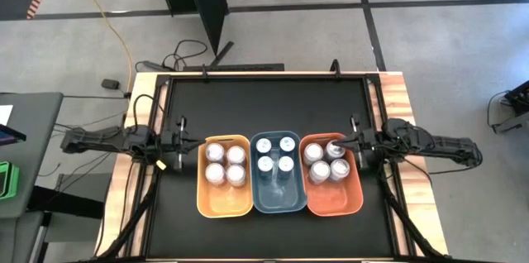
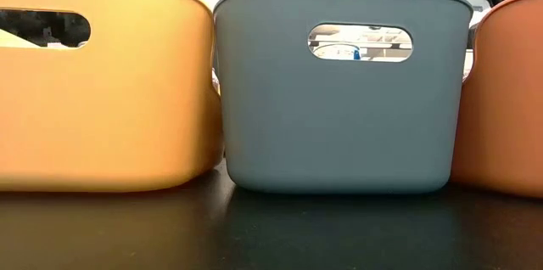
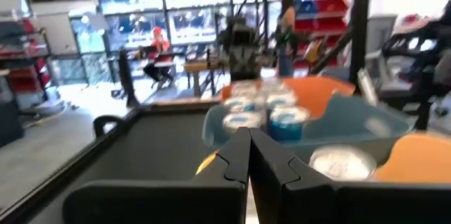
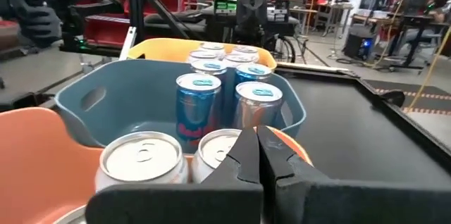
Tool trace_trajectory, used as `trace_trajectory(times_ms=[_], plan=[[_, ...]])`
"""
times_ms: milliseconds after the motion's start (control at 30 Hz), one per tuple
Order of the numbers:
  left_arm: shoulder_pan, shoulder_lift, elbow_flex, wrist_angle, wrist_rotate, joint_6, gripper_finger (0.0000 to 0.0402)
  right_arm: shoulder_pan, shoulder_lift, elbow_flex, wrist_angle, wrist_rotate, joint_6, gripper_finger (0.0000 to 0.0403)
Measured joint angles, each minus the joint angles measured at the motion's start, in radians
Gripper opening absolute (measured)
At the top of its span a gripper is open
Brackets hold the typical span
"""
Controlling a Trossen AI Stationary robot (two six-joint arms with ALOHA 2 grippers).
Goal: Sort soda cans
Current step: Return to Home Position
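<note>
Several soda cans stand upright on their bases in three bins set side by side. In the high view one group is in the orange bin [image 1: 226, 164], one in the blue bin [image 1: 276, 153] and one in the red-orange bin [image 1: 325, 162]. My left gripper [image 1: 183, 141] is shut and hovers just left of the orange bin. My right gripper [image 1: 349, 142] is shut over the red-orange bin's far right corner. In the right wrist view its fingers [image 4: 257, 143] sit above silver can tops [image 4: 144, 157], and a blue can [image 4: 198, 108] stands beyond them. The low view shows part of my right gripper.
The orange bin [image 2: 102, 83], blue bin [image 2: 339, 92] and red-orange bin [image 2: 509, 92] stand wall to wall across the black table's middle. Bare black tabletop [image 1: 264, 106] lies on the far side of the bins. People show in the room beyond the table [image 3: 158, 48].
</note>
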Motion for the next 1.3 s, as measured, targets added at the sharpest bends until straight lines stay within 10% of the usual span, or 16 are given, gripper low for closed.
trace_trajectory(times_ms=[1300], plan=[[0.017, -0.043, -0.002, -0.092, -0.011, -0.118, 0.0, -0.102, 0.004, -0.068, 0.172, 0.011, 0.293, 0.0031]])
